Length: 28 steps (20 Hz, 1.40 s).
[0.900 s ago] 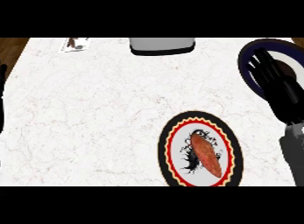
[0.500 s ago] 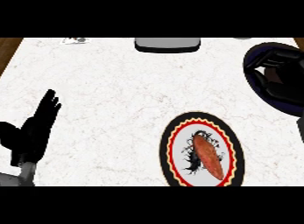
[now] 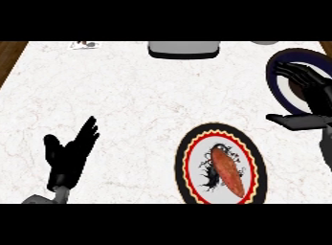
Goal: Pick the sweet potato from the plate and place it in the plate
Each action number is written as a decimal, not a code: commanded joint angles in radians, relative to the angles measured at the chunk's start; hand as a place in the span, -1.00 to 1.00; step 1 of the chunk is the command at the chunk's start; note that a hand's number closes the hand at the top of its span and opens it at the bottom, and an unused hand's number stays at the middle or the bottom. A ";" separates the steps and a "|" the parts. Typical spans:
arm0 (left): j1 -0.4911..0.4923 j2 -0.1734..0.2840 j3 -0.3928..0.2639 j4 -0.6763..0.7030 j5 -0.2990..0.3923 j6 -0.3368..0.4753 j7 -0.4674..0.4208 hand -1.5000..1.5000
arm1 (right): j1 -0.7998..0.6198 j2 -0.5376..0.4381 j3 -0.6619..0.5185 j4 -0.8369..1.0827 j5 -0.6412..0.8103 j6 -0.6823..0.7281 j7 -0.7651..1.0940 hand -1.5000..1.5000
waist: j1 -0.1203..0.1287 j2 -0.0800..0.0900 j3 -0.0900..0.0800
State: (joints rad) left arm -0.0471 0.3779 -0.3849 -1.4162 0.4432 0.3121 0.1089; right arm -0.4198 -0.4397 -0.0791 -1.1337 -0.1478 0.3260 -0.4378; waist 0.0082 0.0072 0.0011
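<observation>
Sweet potato (image 3: 225, 171) lies on the red-rimmed plate (image 3: 189, 154) at five o'clock. Right hand (image 3: 315, 98) (fingers spread, empty) hovers over the dark-rimmed plate (image 3: 276, 67) at two o'clock. Left hand (image 3: 71, 153), open, empty, at eight o'clock.

I count two plates: one red-and-black-rimmed plate (image 3: 189, 158) and one dark blue-rimmed plate (image 3: 276, 79). I count one sweet potato (image 3: 226, 171), one grey object (image 3: 183, 49) at the far edge, and two hands: left hand (image 3: 68, 155), right hand (image 3: 316, 98).
</observation>
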 commanded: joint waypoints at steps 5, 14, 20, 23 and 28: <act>0.031 -0.003 0.023 0.024 -0.001 -0.037 0.009 0.00 | -0.018 -0.174 0.099 -0.007 0.178 0.135 -0.024 -1.00 | -0.005 -0.009 -0.002; -0.029 -0.060 0.026 0.063 -0.048 0.003 0.028 0.00 | 0.000 -0.241 0.251 -0.254 0.331 0.233 0.153 -1.00 | -0.022 -0.011 -0.003; 0.005 -0.039 0.073 0.000 -0.043 -0.045 0.064 0.00 | 0.095 -0.148 0.300 -0.415 0.421 0.206 0.301 -1.00 | -0.010 -0.010 -0.001; -0.042 -0.062 0.096 0.069 -0.047 -0.073 0.052 0.00 | 0.122 -0.094 0.335 -0.531 0.458 0.192 0.430 -1.00 | -0.015 -0.009 -0.002; 0.050 -0.032 0.105 -0.044 -0.073 -0.093 0.070 0.00 | 0.136 -0.035 0.387 -0.480 0.571 0.204 0.457 -1.00 | -0.003 -0.008 -0.001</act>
State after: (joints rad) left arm -0.0194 0.3224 -0.3027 -1.3961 0.3691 0.2405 0.1396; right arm -0.2841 -0.5334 0.2665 -1.5980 0.3693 0.5146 -0.0627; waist -0.0005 -0.0017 -0.0004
